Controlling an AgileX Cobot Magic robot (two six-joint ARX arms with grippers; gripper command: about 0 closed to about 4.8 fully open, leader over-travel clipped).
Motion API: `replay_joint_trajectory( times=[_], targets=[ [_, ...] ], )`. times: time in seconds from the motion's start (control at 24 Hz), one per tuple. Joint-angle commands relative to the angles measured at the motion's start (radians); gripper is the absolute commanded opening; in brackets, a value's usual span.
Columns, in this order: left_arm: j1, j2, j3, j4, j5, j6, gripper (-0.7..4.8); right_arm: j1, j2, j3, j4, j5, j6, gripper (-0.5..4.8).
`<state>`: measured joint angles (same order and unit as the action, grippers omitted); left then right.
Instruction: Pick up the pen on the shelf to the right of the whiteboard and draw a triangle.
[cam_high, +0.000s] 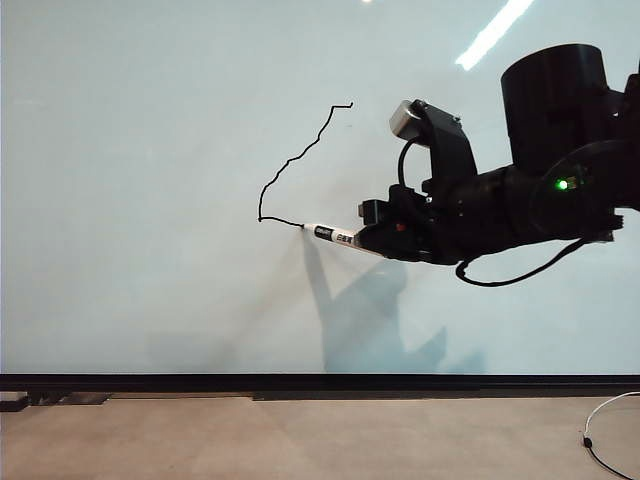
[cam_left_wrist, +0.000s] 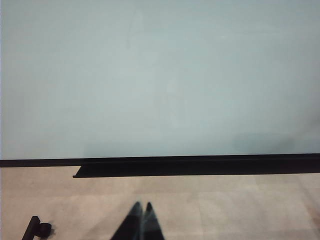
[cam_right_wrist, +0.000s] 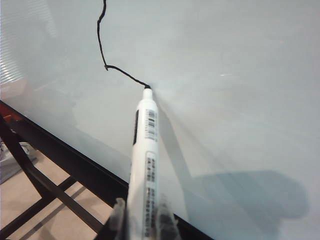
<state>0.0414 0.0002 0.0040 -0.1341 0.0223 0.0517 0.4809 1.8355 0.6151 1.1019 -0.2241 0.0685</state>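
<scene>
The whiteboard (cam_high: 150, 180) fills most of the exterior view. On it runs a thin black line (cam_high: 300, 155): a wavy side dropping from a short flat top, then a short stretch along the bottom going right. My right gripper (cam_high: 372, 240) is shut on the white pen (cam_high: 335, 235), whose dark tip touches the board at the line's end (cam_right_wrist: 146, 86). The right wrist view shows the pen (cam_right_wrist: 144, 150) standing between the fingers (cam_right_wrist: 119, 215). My left gripper (cam_left_wrist: 142, 206) is shut and holds nothing, hanging low before the board's black bottom strip (cam_left_wrist: 200, 164).
A black strip (cam_high: 320, 383) borders the board's bottom edge, above a beige floor. A thin cable (cam_high: 600, 440) lies at the lower right. A small black bracket (cam_left_wrist: 37, 230) sits on the floor in the left wrist view. Black stand bars (cam_right_wrist: 35, 175) cross below the board.
</scene>
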Motion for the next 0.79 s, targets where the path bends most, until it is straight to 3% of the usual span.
replay_joint_trajectory(
  times=[0.04, 0.79],
  targets=[
    [0.000, 0.000, 0.003, 0.007, 0.000, 0.000, -0.05, -0.018, -0.011, -0.004, 0.024, 0.067, 0.002, -0.05],
    [0.000, 0.000, 0.003, 0.008, 0.001, 0.000, -0.05, -0.098, -0.097, -0.097, 0.032, 0.092, -0.024, -0.04]
  ],
)
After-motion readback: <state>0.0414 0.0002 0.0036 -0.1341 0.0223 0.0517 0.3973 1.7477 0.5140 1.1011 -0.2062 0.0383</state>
